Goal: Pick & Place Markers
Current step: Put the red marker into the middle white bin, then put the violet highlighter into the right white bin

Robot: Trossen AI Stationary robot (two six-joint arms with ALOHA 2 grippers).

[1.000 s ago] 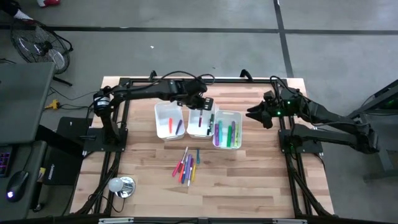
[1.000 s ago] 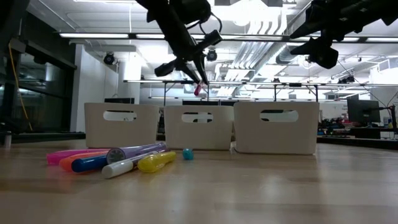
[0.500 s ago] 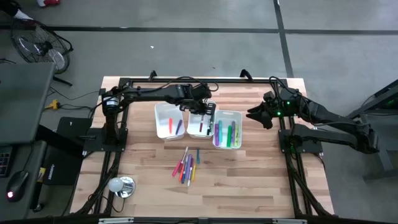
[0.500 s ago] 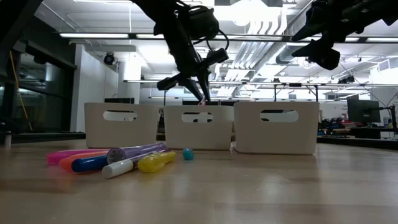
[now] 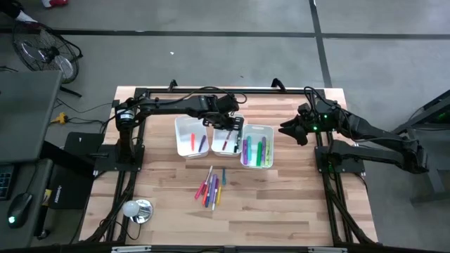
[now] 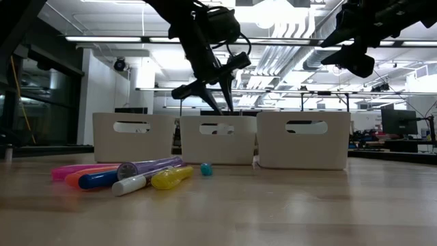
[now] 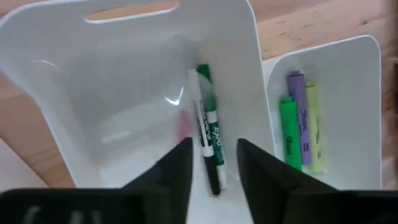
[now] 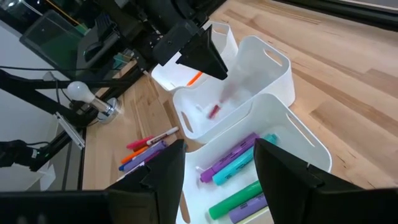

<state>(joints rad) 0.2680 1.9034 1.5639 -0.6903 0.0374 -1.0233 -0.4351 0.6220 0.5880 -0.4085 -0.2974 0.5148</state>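
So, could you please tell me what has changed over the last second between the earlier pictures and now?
The left claw came down over the middle bin and opened, letting go of the pink marker it carried; that marker now falls, blurred, into the bin. The right claw stayed open, hovering right of the bins. The loose markers on the table did not move.

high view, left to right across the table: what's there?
Light bulb → left bin → middle bin, left gripper above it → right bin → right gripper.
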